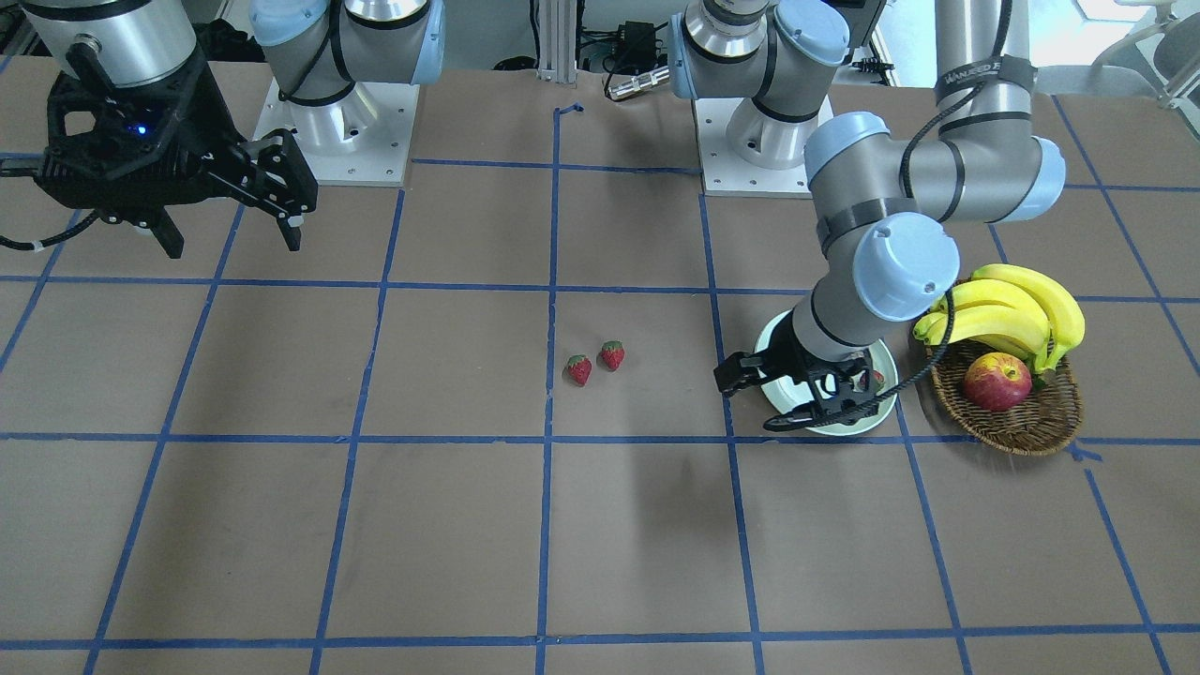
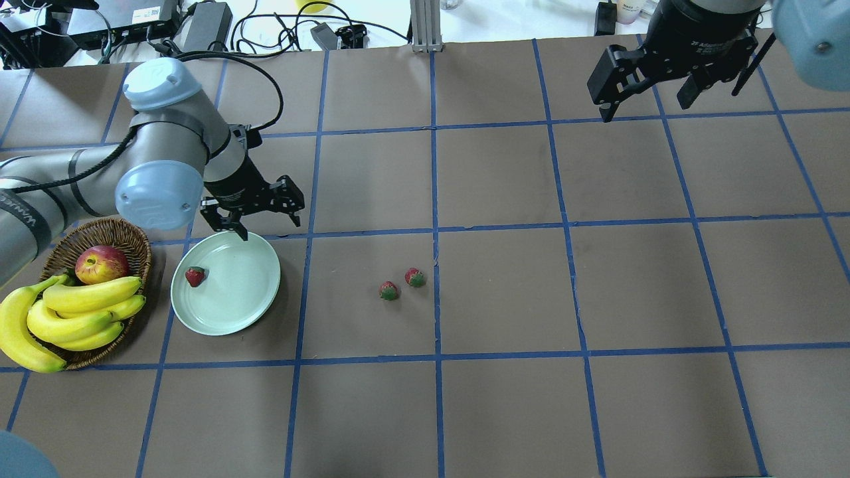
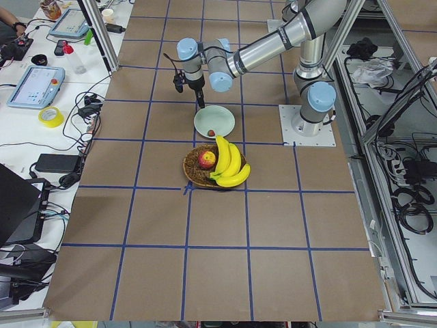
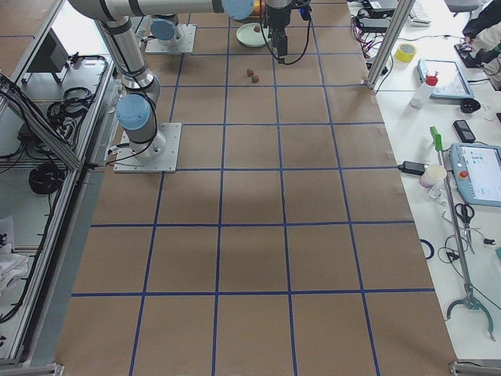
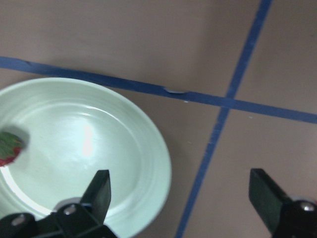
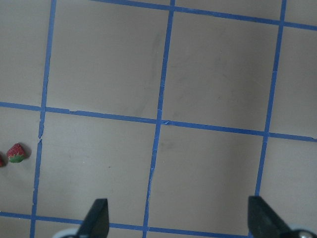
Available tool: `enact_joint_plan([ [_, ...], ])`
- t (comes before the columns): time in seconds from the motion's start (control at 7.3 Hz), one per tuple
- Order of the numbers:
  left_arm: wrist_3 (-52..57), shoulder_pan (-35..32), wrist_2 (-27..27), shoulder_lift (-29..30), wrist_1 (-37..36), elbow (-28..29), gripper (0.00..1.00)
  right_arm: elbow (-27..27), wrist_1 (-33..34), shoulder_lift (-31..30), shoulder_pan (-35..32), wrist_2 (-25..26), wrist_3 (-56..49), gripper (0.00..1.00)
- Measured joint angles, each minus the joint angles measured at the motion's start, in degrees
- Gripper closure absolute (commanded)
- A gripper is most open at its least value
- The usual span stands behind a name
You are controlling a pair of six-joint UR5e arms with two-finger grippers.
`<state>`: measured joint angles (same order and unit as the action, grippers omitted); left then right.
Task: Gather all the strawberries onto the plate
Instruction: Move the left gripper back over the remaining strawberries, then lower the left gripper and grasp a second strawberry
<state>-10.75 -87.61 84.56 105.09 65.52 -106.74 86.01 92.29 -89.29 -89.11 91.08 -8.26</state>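
The pale green plate (image 2: 264, 292) lies at the table's left, with one strawberry (image 2: 194, 276) inside near its left rim. Two more strawberries (image 2: 388, 290) (image 2: 415, 277) sit side by side on the brown table near its middle, also seen from the front (image 1: 578, 369) (image 1: 612, 354). My left gripper (image 2: 267, 224) hovers open and empty over the plate's far edge; in its wrist view the plate (image 5: 143, 148) and its strawberry (image 5: 9, 147) lie below. High at the far right, my right gripper (image 2: 644, 109) is open and empty, and its wrist view catches two strawberries (image 6: 17, 152).
A brown wicker basket (image 2: 136, 239) stands left of the plate, holding an apple (image 2: 101, 263) and a bunch of bananas (image 2: 73, 318). Blue tape lines grid the table. Cables and power bricks lie beyond the far edge.
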Motion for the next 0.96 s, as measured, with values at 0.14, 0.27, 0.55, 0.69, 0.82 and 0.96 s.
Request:
enact_joint_plan([
  [0.14,-3.0,-3.4,-1.0,0.1,-0.1,-0.1,0.0,0.0,0.0,0.0,0.0,0.1,0.0,0.0],
  [0.27,-4.8,-6.3,-1.5,0.5,-0.5,-0.3,0.0,0.0,0.0,-0.1,0.0,0.1,0.0,0.0],
  [0.55,-6.0,-9.8,-3.7,1.6,-2.8,-1.7,0.0,0.1,0.0,-0.1,0.0,0.1,0.0,0.0],
  [0.69,-6.1,-10.3,-5.5,2.0,-6.4,-4.3,0.0,0.1,0.1,-0.1,0.0,0.1,0.0,0.0],
  [0.82,-6.4,-10.5,-6.6,2.6,-10.5,-7.2,0.0,0.1,0.1,-0.1,0.0,0.1,0.0,0.0],
  [0.96,-7.1,-10.7,-7.6,3.1,-13.3,-9.3,0.0,0.1,0.1,-0.1,0.0,0.1,0.0,0.0],
])
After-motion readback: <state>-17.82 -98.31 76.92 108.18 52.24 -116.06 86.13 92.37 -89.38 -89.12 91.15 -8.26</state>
